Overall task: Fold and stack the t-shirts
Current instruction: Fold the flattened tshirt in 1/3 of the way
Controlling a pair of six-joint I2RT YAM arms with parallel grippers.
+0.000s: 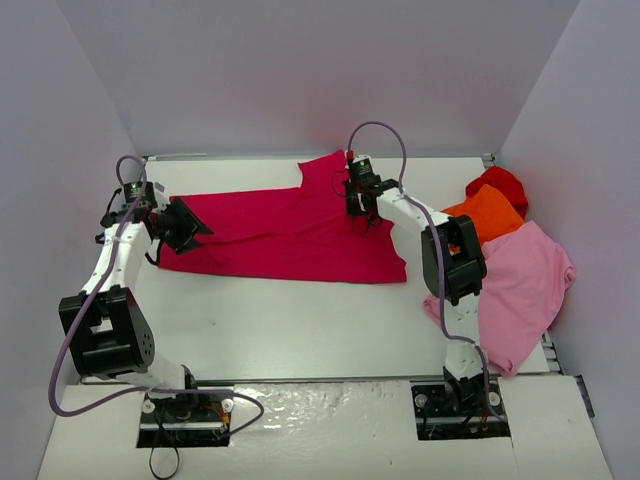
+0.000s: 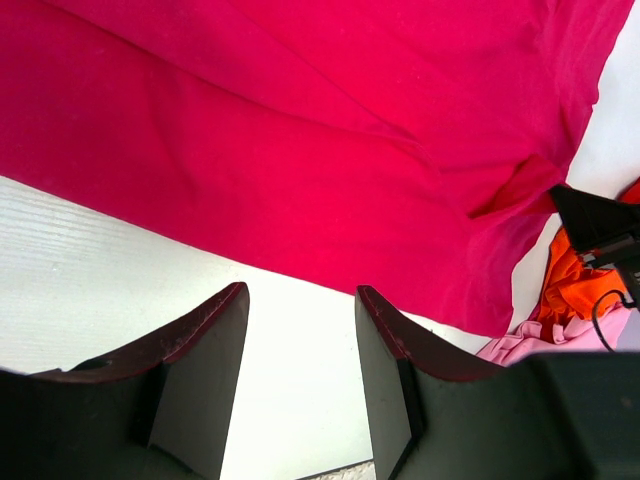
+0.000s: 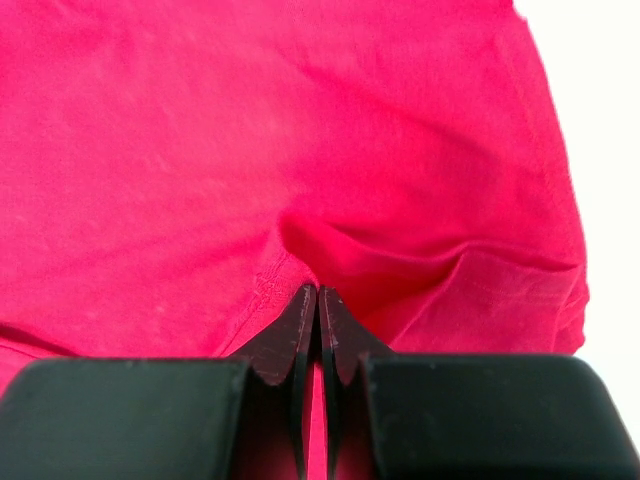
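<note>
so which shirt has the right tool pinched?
The crimson-magenta t-shirt, spread mid-table: right tool shut on a fold. The orange, pink and red ones lie heaped aside.

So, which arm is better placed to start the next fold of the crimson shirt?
Right. The right claw is shut on a pinch of the crimson shirt, so it can probably lift at once. The left claw is open over the table beside the shirt's edge, holding nothing.

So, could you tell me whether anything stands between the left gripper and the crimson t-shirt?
Nothing visible does. The left gripper, jaws open, faces the crimson t-shirt across a strip of bare table. The right gripper is shut on a fold of the shirt.
</note>
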